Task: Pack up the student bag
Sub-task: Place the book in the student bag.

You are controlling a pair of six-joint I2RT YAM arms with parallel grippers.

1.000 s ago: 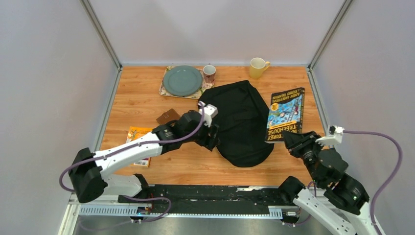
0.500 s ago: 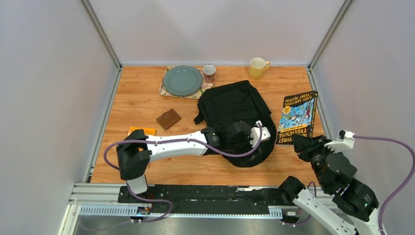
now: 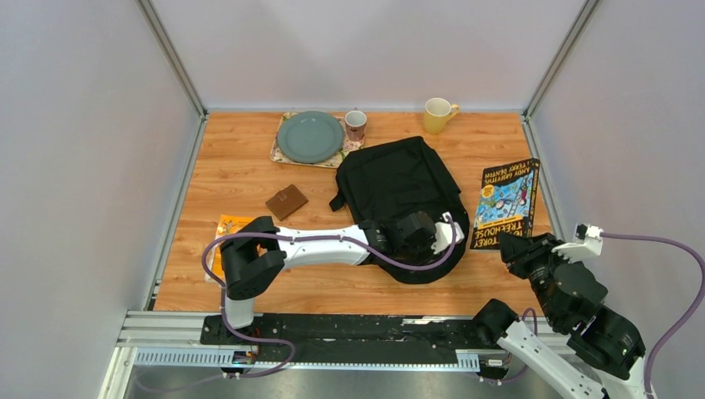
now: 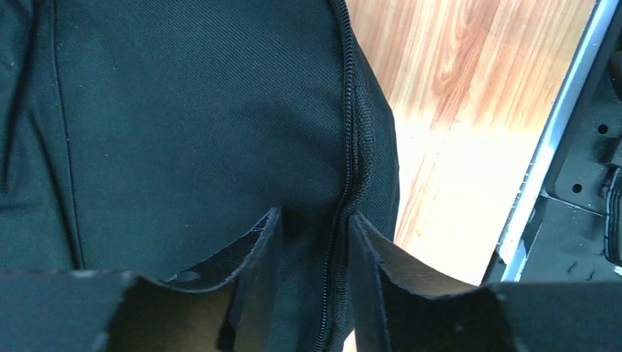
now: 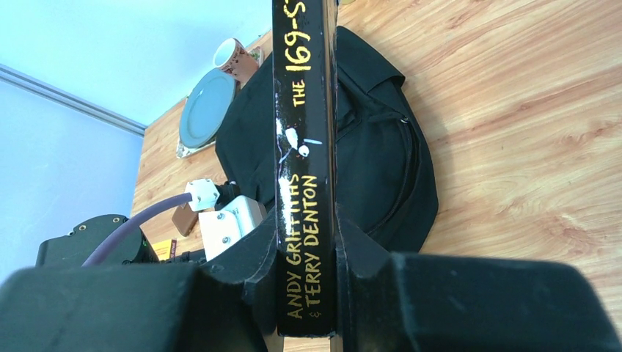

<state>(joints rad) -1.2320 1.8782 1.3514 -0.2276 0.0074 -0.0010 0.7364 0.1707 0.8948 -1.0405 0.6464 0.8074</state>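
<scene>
A light wooden table top [image 3: 233,166] with clear plank grain forms the floor of a small booth. It is closed in by plain, pale grey-white panels: a left wall [image 3: 75,166], a back wall [image 3: 366,50] and a right wall [image 3: 632,125]. Slanting aluminium posts [image 3: 170,54] stand at the two rear corners and a black rail [image 3: 332,328] runs along the table's near edge, while the light is soft and even, with a bright glare on the wood in the wrist views.
</scene>
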